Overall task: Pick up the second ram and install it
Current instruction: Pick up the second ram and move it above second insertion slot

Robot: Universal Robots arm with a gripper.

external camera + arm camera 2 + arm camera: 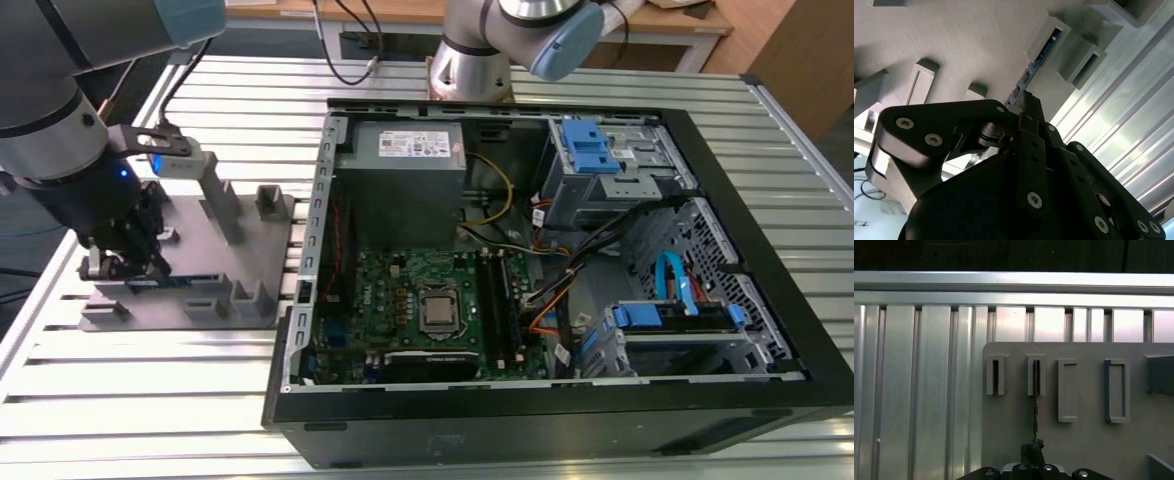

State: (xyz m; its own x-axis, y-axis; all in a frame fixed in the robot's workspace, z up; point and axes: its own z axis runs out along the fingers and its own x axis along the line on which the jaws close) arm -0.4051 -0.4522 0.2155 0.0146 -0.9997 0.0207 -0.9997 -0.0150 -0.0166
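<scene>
A black, multi-link gripper (123, 268) hovers above a matte grey moulded holder plate (187, 310) that lies flat on a ribbed aluminium table (160, 380), near the table edge at the exterior view's left. In both wrist views its narrow fingertips come together, apparently clamped on the thin top edge of the second ram (1041, 52). The ram stands on edge in a raised rectangular slot of the plate. Seen edge-on in the first wrist view, the stick (1036, 405) reads as a dark hairline that runs from a slot block to the gripper (1033, 452). In the second wrist view a sliver of blue-green board shows just ahead of the tool tip (1026, 100). More hollow rectangular blocks rise from the plate's grainy surface (1089, 440). An open black computer case (534, 430) lies on its side just beside the plate, toward the exterior view's right. Inside it sit a green motherboard (400, 290) with a square silver socket (438, 312), a grey metal power supply (407, 160) and blue plastic drive latches (587, 140).
</scene>
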